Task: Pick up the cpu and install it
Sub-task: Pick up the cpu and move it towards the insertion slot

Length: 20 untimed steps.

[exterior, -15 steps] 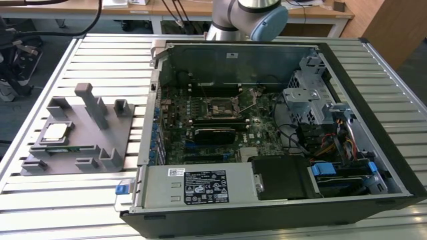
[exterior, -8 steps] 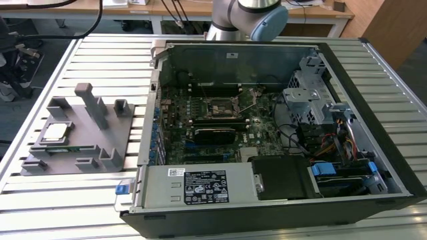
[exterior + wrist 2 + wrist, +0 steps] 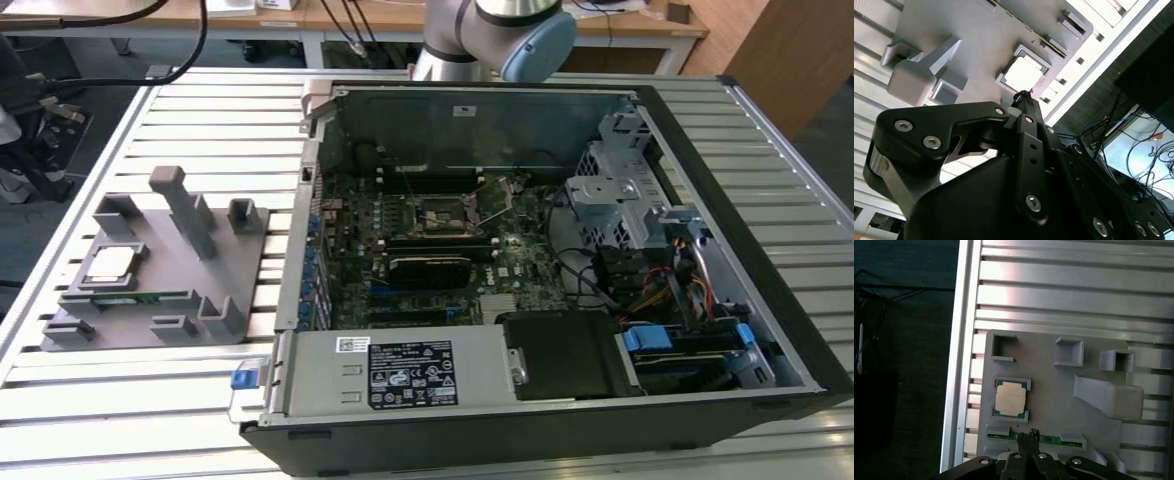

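**cpu [image 3: 1010, 398] in its fixture pocket, gripper closed and empty above it**

Gripper [image 3: 1029, 434]: in both wrist views the two slim black fingers are pressed together tip to tip with nothing between them. The tips look like they hang above the fixture and touch nothing. In the first wrist view they line up over the green memory stick [image 3: 1051, 440] at the fixture's edge, near the cpu pocket but not over the chip.

The cpu is a flat square with a dull silver metal lid on a thin green board edge. It lies face up, flat, in a shallow pocket formed by raised corner brackets. The brackets probably fix its position and keep it from sliding, and the gaps between them leave the sides open, likely for fingers to reach in.

The grey fixture [image 3: 1054, 390] is matte and looks moulded or printed. It has square cups, an angled block and upright posts. The memory stick stands on edge in a narrow slot.

The fixture sits on a ribbed aluminium table [image 3: 200, 100] at the exterior view's left. The open computer case [image 3: 787, 300] lies on its side beside it, so the motherboard faces up. The cpu socket [image 3: 447, 212] is near the board's middle, well apart from the chip. No chip can be made out in it, so the install is judged not yet started.
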Motion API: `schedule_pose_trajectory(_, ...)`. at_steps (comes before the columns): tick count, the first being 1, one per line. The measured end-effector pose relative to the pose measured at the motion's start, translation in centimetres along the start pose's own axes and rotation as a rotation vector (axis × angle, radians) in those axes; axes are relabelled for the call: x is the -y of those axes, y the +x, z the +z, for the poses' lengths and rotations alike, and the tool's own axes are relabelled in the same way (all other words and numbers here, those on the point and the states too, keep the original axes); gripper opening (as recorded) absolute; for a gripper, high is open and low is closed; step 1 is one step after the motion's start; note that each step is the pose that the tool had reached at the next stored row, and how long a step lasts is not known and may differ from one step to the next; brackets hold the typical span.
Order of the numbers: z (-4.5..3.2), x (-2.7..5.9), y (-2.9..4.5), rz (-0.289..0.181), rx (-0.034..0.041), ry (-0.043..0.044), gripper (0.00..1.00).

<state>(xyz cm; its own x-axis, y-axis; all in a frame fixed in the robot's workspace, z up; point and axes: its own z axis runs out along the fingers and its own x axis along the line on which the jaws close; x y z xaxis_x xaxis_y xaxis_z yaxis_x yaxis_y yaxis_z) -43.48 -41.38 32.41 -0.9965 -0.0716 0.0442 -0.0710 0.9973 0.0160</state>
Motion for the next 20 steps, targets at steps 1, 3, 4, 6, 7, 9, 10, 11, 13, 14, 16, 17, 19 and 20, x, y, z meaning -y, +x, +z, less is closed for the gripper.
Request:
schedule_pose_trajectory(1,0.11,0.01,0.0,-0.002,0.0,0.0,0.11)
schedule_pose_trajectory(3,0.32,0.05,-0.01,-0.007,-0.0001,0.0,0.11)
schedule_pose_trajectory(4,0.45,0.07,-0.02,-0.01,-0.0001,-0.0001,0.11)
schedule_pose_trajectory(6,0.71,0.09,0.0,-0.015,-0.0002,-0.0008,0.11)
schedule_pose_trajectory(7,0.87,0.11,0.03,-0.018,-0.0001,-0.0015,0.11)
schedule_pose_trajectory(9,1.19,0.16,0.21,-0.024,-0.0002,-0.0036,0.11)
schedule_pose_trajectory(10,1.31,0.18,0.3,-0.026,0.0002,-0.0042,0.11)
schedule_pose_trajectory(11,1.43,0.21,0.4,-0.028,0.0014,-0.0046,0.11)
schedule_pose_trajectory(13,1.55,0.3,0.48,-0.03,0.0054,-0.0047,0.11)
schedule_pose_trajectory(14,1.61,0.33,0.5,-0.031,0.0069,-0.0047,0.11)
schedule_pose_trajectory(16,1.75,0.39,0.55,-0.033,0.0116,-0.0042,0.16)
schedule_pose_trajectory(17,1.82,0.41,0.6,-0.034,0.0149,-0.0038,0.23)
schedule_pose_trajectory(19,1.97,0.42,0.72,-0.038,0.021,-0.0045,0.29)
schedule_pose_trajectory(20,2.06,0.42,0.77,-0.041,0.0229,-0.0055,0.35)
